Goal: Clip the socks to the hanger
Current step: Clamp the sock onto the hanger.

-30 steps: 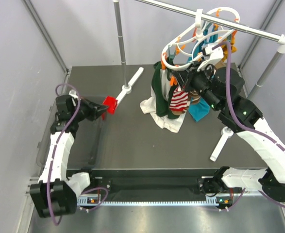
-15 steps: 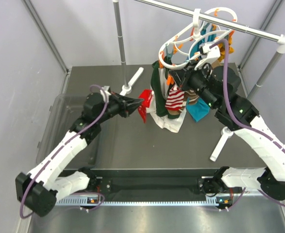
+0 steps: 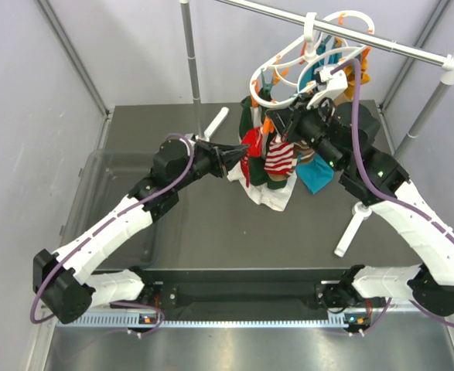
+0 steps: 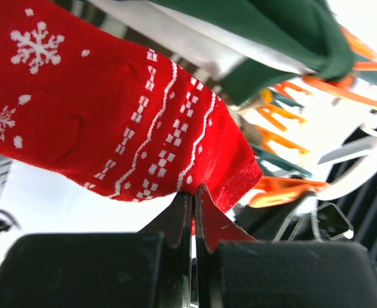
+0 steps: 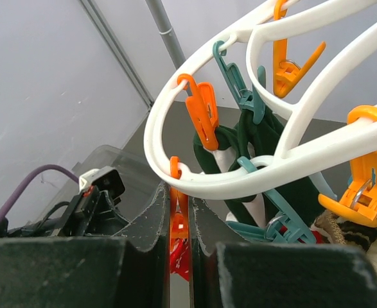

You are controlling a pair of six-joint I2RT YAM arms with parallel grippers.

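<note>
The white hanger [image 3: 288,58] hangs by its hook from the grey rail, with orange and teal clips; it also shows in the right wrist view [image 5: 252,179]. My left gripper [image 3: 236,154] is shut on a red sock with white snowflakes [image 4: 111,128], held up right beside the hanger's left side [image 3: 251,143]. My right gripper [image 5: 180,202] is shut on an orange clip [image 5: 178,218] that dangles from the ring; the red sock shows just below that clip. A red-and-white striped sock [image 3: 281,158] and green garments [image 3: 251,127] hang from other clips.
A grey rail [image 3: 412,50] on two poles carries the hanger. A clear plastic bin [image 3: 107,201] stands at the table's left. White pole feet lie at the back [image 3: 211,124] and at the right [image 3: 350,228]. A teal cloth [image 3: 317,176] hangs at the right.
My left arm has swung from over the bin at the left to the hanger, carrying the red sock. The right gripper and the hanger have shifted slightly left.
</note>
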